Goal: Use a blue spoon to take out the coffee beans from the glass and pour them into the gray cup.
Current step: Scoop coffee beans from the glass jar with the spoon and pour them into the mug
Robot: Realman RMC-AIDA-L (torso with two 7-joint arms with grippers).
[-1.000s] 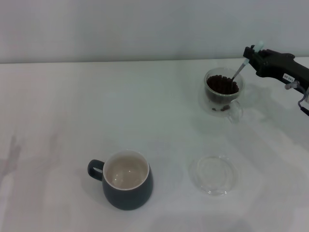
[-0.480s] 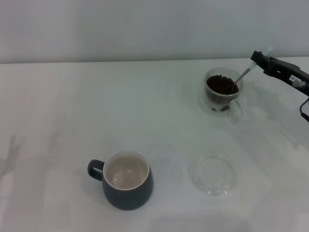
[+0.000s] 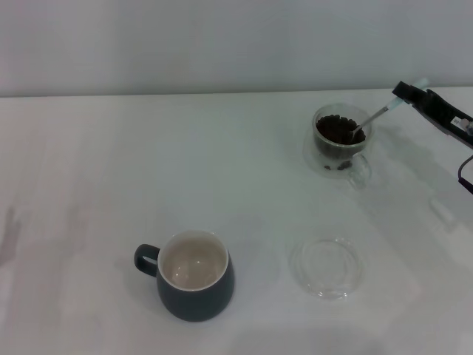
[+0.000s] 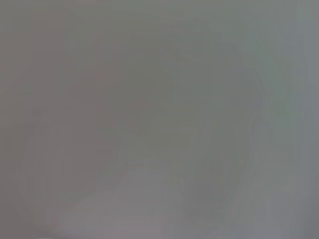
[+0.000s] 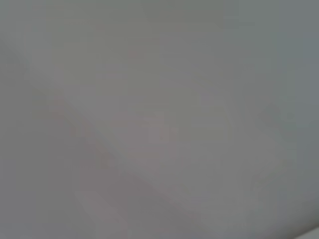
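The right end effector (image 3: 403, 95) reaches in from the far right edge of the head view, clamped on the pale handle of the blue spoon (image 3: 377, 115). From that grip the spoon slants down and toward the robot's left, its metal bowl resting among the coffee beans (image 3: 336, 129) inside the glass (image 3: 341, 140), which stands on the tabletop (image 3: 185, 163) just beside and below the end effector. The gray cup (image 3: 194, 275) sits well apart from the end effector, nearer the robot and to its left, with no beans visible inside. A clear saucer (image 3: 327, 267) lies between them, nearer the cup. The left end effector is not visible; both wrist views show only blur.
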